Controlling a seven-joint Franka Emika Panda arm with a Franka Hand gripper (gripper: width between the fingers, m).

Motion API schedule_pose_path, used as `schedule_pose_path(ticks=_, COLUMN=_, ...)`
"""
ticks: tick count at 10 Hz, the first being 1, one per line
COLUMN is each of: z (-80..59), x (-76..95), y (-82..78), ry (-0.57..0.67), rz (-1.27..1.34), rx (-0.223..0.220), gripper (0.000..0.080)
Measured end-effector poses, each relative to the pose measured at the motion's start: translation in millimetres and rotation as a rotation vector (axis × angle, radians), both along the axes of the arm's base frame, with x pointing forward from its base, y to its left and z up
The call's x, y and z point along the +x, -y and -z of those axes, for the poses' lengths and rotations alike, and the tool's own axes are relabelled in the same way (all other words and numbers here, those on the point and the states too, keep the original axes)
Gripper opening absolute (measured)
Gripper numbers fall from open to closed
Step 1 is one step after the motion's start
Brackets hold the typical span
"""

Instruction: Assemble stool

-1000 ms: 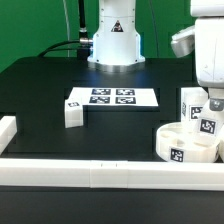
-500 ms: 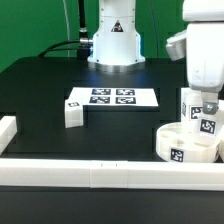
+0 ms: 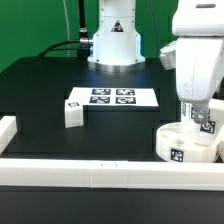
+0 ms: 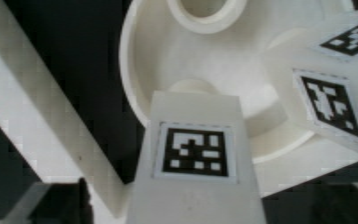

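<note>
Seat (image 3: 185, 147) sits at the exterior view's right, hollow side up. All places below are taken from it.

Gripper (image 3: 196, 108) hangs over the seat's right edge, fingers pointing down. The jaws stand either side of a leg block (image 4: 197, 140). The hand hides the pads in the exterior view, but the wrist view shows the jaws are still open, not yet biting on the block.

First leg block: at the seat's rim, toward the exterior view's right. It appears to stand at a slant, long axis well off vertical, tagged face toward the wrist camera. Whether it leans on the rim cannot be told.

Second leg block (image 3: 207, 125): just beside the first, at the seat's rim, on the side away from the exterior camera.

Third leg block (image 3: 72, 110): well apart from the seat, toward the exterior view's left, near the marker board (image 3: 112, 97).

Judgement: the first block lies straight below the gripper, so the coming move turns on a vertical line. That means closing across the short width and lifting straight up. Risk: the neighbouring block looks close enough to be nudged
</note>
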State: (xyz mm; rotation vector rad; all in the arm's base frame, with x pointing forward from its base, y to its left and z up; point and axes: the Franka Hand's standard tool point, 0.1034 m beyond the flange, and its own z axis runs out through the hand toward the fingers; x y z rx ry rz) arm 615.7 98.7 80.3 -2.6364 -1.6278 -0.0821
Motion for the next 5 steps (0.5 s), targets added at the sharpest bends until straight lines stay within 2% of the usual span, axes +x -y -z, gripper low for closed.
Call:
schedule_pose_path(ticks=1, z=0.0, x=0.0, y=0.0, ry=0.000, rz=0.000, rx=0.000, gripper=0.0423)
schedule_pose_path(ticks=2, z=-0.1, x=0.4, y=0.0, ry=0.002, rz=0.000, rx=0.000, gripper=0.0423)
schedule_pose_path(ticks=3, z=-0.1, x=0.3, y=0.1, ry=0.002, rz=0.000, rx=0.000, gripper=0.0337)
schedule_pose_path(ticks=5, z=-0.1, x=0.3, y=0.1, ry=0.001, rz=0.016, rx=0.001, gripper=0.0337)
